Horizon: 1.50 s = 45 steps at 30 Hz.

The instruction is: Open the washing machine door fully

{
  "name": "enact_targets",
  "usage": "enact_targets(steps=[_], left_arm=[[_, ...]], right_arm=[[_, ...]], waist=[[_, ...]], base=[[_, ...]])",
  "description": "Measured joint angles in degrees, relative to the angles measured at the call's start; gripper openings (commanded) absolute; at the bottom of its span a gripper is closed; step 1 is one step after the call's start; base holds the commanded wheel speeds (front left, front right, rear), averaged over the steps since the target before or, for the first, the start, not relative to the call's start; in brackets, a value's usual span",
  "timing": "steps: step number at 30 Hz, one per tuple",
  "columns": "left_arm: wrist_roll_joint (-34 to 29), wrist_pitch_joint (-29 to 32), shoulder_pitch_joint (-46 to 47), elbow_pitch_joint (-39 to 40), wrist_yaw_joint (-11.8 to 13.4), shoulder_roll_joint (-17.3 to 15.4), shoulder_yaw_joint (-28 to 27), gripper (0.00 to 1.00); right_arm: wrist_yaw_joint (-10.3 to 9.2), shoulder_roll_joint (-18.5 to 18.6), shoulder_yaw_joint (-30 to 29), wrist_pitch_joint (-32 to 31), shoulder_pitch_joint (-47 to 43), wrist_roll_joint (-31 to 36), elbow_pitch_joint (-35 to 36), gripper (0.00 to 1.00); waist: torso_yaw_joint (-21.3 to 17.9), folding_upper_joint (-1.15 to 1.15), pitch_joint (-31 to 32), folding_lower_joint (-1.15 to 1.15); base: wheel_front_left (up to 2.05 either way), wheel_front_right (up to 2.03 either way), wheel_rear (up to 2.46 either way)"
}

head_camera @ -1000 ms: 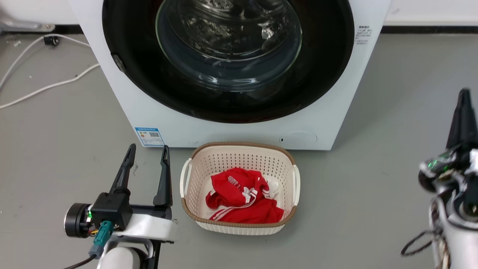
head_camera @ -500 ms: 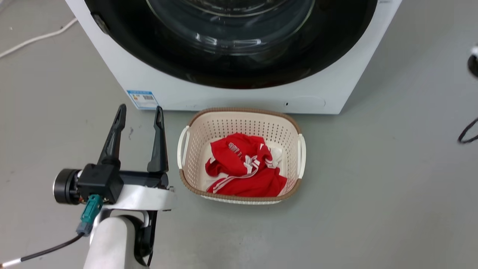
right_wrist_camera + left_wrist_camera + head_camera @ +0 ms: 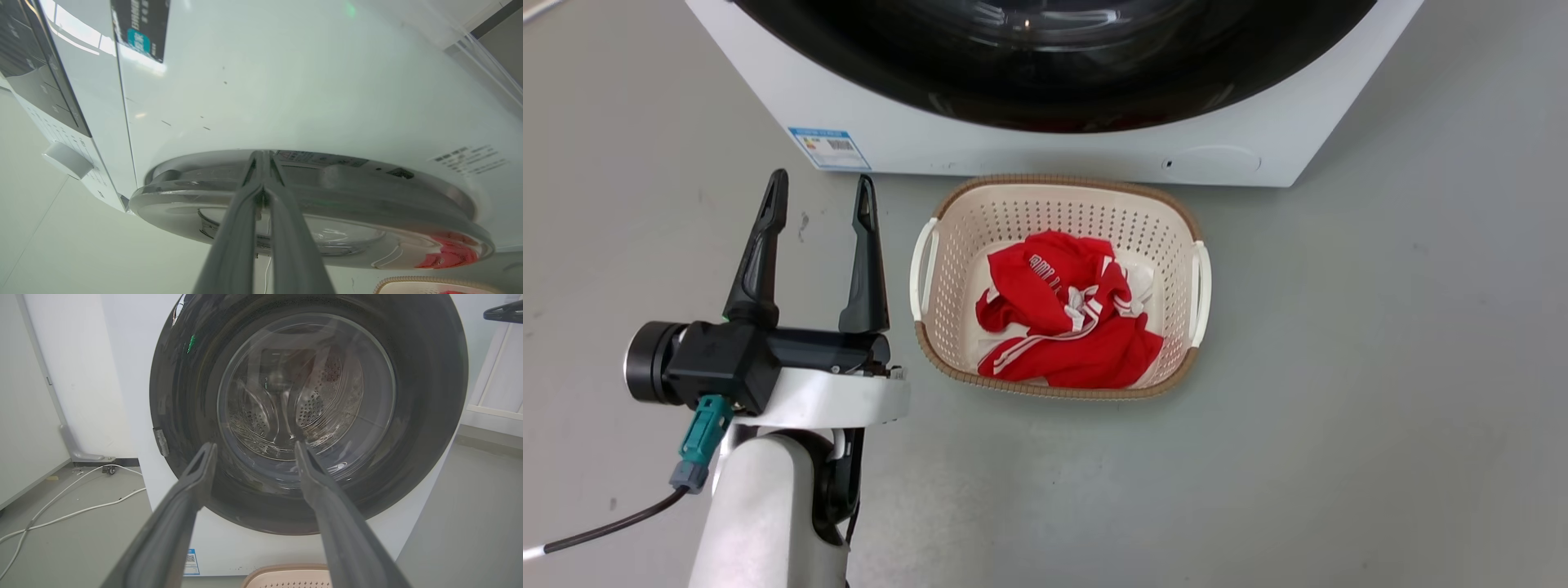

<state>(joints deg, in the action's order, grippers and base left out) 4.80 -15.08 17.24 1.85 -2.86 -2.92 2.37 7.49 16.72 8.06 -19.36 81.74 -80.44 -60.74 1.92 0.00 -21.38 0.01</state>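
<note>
Door point(image 3: 310, 416): slightly ajar on washer point(image 3: 1013, 155). Left gripper point(image 3: 822, 180): spread, idle by basket point(image 3: 1062, 180). Right gripper point(image 3: 261, 157): pressed together, newly raised to door's rim, perhaps touching. Opening not begun.

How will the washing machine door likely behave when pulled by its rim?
Likely stiff and heavy: the washing machine door is a thick black disc with bulging glass. Its glossy rim may be slippery for the shut right gripper pointing at its edge.
</note>
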Motion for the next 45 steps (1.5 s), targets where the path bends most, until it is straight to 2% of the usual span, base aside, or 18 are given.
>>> enact_targets(steps=[8, 15, 27, 35, 45], left_arm=[[1.11, 0.0, 1.07, 1.13, 0.34, 0.0, 0.26, 1.0], [1.33, 0.0, 1.59, 2.01, 0.41, 0.0, 0.59, 1.0], [0.88, 0.0, 2.08, 1.43, 0.86, 0.0, 1.64, 1.0], [0.83, 0.0, 1.41, 0.43, 1.14, 0.01, 2.15, 1.0], [0.33, 0.0, -2.25, -1.77, 0.98, 0.01, 3.05, 1.0]], right_arm=[[0.0, -1.52, 3.07, -1.86, 6.66, 4.3, -7.42, 0.0], [0.0, -2.16, 3.99, -2.64, 10.4, 6.04, -10.85, 0.0], [0.0, -2.77, 4.34, -13.77, 11.17, 5.53, -12.12, 0.0], [-0.01, -2.76, 4.07, -23.65, 6.47, 3.12, -7.57, 0.0], [-0.01, -5.24, 4.28, -32.98, -6.25, -0.25, 0.81, 0.0]], waist=[[1.0, 0.0, -2.56, 0.0], [1.38, 0.0, -4.52, 0.0], [1.4, 0.0, -4.44, 0.0], [0.71, 0.0, -2.53, 0.0], [0.02, 0.0, 3.28, -0.01]], base=[[0.0, 0.0, 0.0], [0.0, 0.0, 0.0], [0.0, 0.0, 0.0], [0.0, 0.0, 0.0], [0.0, 0.0, 0.0]])
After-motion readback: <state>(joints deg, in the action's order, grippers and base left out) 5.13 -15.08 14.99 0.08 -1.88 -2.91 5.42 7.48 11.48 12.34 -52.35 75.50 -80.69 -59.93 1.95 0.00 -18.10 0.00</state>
